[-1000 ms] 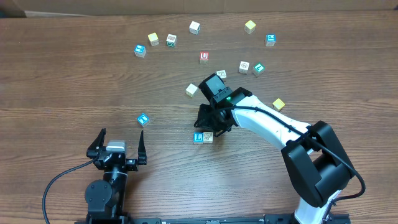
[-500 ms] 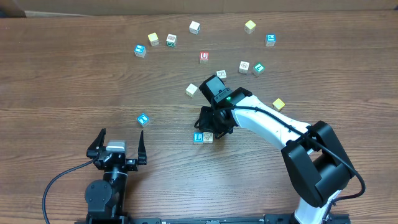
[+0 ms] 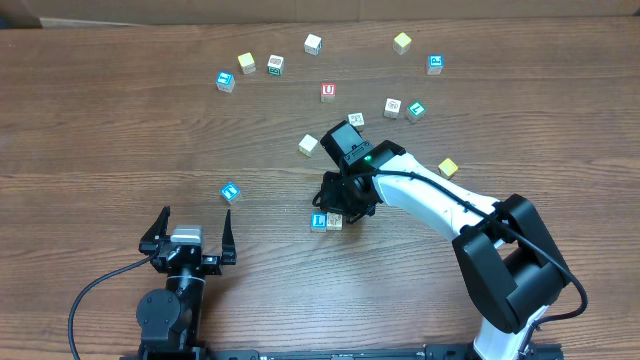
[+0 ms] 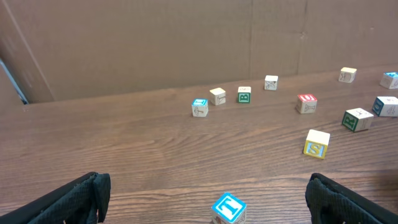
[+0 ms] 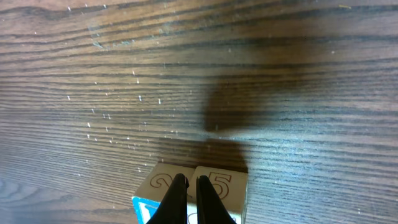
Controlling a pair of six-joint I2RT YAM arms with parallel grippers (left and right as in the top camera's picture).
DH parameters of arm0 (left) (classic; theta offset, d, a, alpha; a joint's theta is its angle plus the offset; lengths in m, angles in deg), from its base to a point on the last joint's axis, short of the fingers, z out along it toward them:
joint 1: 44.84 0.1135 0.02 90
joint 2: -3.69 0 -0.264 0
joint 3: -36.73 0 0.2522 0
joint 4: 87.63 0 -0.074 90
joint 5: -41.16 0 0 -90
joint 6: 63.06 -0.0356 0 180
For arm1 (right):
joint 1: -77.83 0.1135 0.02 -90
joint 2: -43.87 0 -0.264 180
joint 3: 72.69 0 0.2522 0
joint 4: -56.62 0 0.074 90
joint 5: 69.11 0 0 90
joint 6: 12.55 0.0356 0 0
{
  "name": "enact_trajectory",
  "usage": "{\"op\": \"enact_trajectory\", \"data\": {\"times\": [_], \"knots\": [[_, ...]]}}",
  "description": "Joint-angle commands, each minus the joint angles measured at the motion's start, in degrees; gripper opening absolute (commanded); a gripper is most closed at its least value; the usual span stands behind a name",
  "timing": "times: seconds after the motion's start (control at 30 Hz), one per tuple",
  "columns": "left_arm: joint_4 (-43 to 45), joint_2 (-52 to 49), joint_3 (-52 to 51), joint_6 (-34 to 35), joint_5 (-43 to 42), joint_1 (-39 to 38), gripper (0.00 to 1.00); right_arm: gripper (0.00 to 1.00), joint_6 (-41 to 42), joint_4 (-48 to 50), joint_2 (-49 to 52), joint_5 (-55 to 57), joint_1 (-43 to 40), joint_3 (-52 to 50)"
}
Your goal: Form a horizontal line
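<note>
Two small wooden cubes touch side by side in a short row: a blue "L" cube on the left and a tan cube on the right. In the right wrist view their sides read "2" and "5". My right gripper hangs just above their seam with its fingers pressed nearly together, holding nothing. My left gripper rests open and empty near the front edge. A blue "T" cube lies just ahead between its fingers, and it also shows in the overhead view.
Loose cubes are scattered across the far half: a red "U" cube, a cream cube, a yellow cube, blue cubes, and several others. A cardboard wall stands behind the table.
</note>
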Motion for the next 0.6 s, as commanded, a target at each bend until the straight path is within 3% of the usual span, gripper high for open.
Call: {"op": "enact_trajectory", "data": {"times": [0.0,0.57], "knots": [[-0.04,0.59,-0.2,-1.09,0.35,0.22,0.99,0.05,0.15,-0.26,-1.22,-0.68,0.17,-0.2],[-0.04,0.59,-0.2,-1.09,0.35,0.22,1.0,0.08,0.13,1.18,-1.22,-0.66,0.15,-0.2]]}}
